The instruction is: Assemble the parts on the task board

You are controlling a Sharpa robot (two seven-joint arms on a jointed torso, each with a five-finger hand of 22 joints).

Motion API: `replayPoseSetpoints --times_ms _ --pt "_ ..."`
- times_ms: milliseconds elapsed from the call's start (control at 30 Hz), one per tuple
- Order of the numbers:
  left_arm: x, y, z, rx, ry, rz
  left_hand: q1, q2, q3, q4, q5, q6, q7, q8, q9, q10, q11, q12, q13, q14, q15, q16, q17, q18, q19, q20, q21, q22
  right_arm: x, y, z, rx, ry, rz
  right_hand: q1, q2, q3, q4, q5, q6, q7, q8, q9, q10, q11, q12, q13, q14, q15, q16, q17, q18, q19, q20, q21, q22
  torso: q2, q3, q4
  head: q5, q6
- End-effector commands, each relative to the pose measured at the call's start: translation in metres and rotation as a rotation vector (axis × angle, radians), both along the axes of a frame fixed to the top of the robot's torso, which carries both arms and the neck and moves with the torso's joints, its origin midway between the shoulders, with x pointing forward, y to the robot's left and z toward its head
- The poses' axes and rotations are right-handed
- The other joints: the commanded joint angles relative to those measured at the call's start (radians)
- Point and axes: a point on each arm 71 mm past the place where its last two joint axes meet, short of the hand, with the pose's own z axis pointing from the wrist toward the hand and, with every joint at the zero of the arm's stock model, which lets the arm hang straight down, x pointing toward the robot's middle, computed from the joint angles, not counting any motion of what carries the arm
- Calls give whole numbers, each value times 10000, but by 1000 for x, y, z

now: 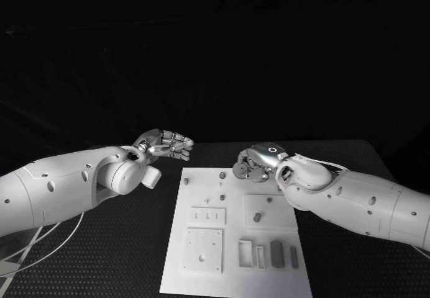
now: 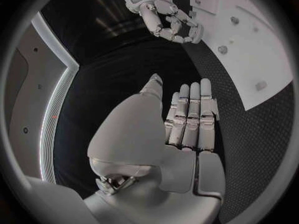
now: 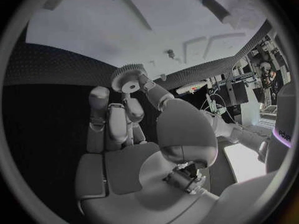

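Pinching a toothed grey gear (image 3: 129, 78) (holed hub), right robot hand (image 1: 253, 163); left robot hand (image 1: 166, 144) empty, uncurled.

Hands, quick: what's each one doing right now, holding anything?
Left hand: open, fingers straight and together, holding nothing.
Right hand: pinching a small gear at its fingertips, above the task board.

The scene was dimly lit, and the room behind the desk (image 1: 358, 155) was lost in black. The white task board (image 1: 235, 273) was the brightest thing seen from the head, and no hard shadows were cast on it. Soft shine was seen on the silver fingers (image 2: 190, 114) of the left robot hand. Both wrist views were bent into circles, with straight edges curved and dark rims. A bright strip of light was seen in the left wrist view.
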Motion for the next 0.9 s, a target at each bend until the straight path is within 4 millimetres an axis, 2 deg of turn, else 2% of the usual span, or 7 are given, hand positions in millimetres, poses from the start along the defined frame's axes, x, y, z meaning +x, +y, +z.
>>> replayPoseSetpoints --times_ms 33,167,367,533,833,900 --pt "0 -2 2 -24 -135 -91 -34 -15 -48 -1 -61 -53 199 -33 11 15 37 -46 15 -17 46 -37 6 130 -26 65 -49 10 -4 15 3 -124 -513 200 21 -101 -9 67 27 750 -162 171 178 12 -37 -21 -8 10 -49 40 3 549 15 -56 68 174 12 -7 15 11 35" --pt "0 -3 2 -25 -130 -103 -32 -14 -48 -1 -61 -52 199 -33 11 16 37 -47 16 -16 46 -39 9 130 -25 65 -49 10 -7 31 -1 -293 -507 470 13 -128 -18 67 27 742 -160 162 175 14 -35 -32 -13 10 -47 41 3 549 18 -56 70 171 16 2 2 42 89" --pt "0 -4 1 -28 -126 -133 -32 -15 -49 1 -61 -52 200 -33 12 17 37 -49 18 -15 47 -42 12 130 -25 66 -50 12 -12 49 -10 -496 -459 801 9 -142 -22 67 27 740 -159 157 174 18 -33 -35 -13 11 -45 42 4 549 19 -56 70 169 25 2 17 78 66" --pt "1 -5 1 -29 -128 -151 -31 -13 -48 1 -61 -52 199 -33 13 18 37 -50 19 -14 47 -44 14 130 -25 66 -51 12 -14 55 -16 -567 -393 877 18 -171 -24 62 27 732 -157 148 171 26 -32 -35 -8 16 -44 45 11 549 21 -58 72 166 28 1 41 140 27" --pt "1 -6 1 -37 -138 -180 -30 -9 -48 2 -61 -51 199 -33 14 20 37 -52 22 -13 47 -49 20 130 -24 67 -53 14 -15 61 -24 -638 -292 906 23 -179 -22 65 27 731 -156 144 170 27 -31 -45 -12 14 -43 45 6 549 23 -59 72 164 25 21 -14 176 34" --pt "2 -7 1 -39 -138 -194 -30 -7 -48 2 -61 -51 199 -33 15 20 37 -52 22 -13 47 -49 21 130 -24 67 -53 14 -14 62 -25 -677 -262 901 25 -180 -21 64 28 731 -156 144 170 32 -31 -38 -6 15 -43 46 8 549 24 -60 72 164 25 24 -2 191 11"
